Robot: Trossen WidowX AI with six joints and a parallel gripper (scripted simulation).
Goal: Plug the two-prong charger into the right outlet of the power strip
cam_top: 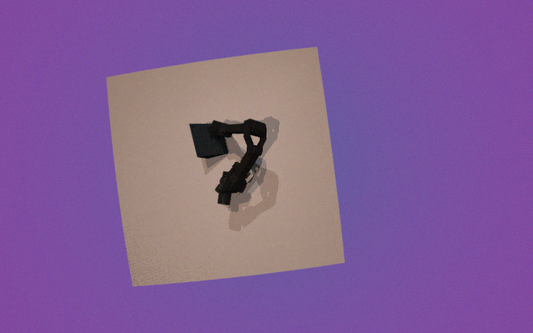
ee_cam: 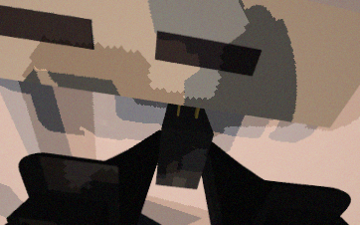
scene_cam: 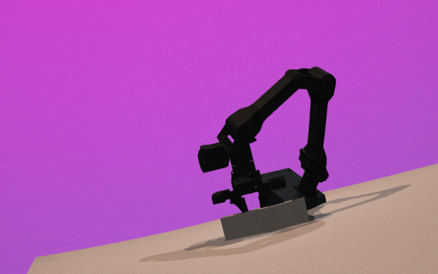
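Gripper (cam_top: 251,175) (scene_cam: 251,208) (ee_cam: 181,137) clamped on the charger (ee_cam: 184,159)
The charger's two prongs (ee_cam: 178,111) (brassy little things) show at the near edge of the power strip (scene_cam: 265,219) (ee_cam: 324,107), outside both dark slots (ee_cam: 38,26); the strip lies on the tan surface (cam_top: 169,227) (scene_cam: 367,231) (ee_cam: 349,164).

top far overhead, exterior low side-on, wrist close, arm shared

You see no identifiable room: a plain pale tabletop (cam_top: 169,231) (scene_cam: 367,231) against a blank purple backdrop (cam_top: 446,144) (scene_cam: 95,102).
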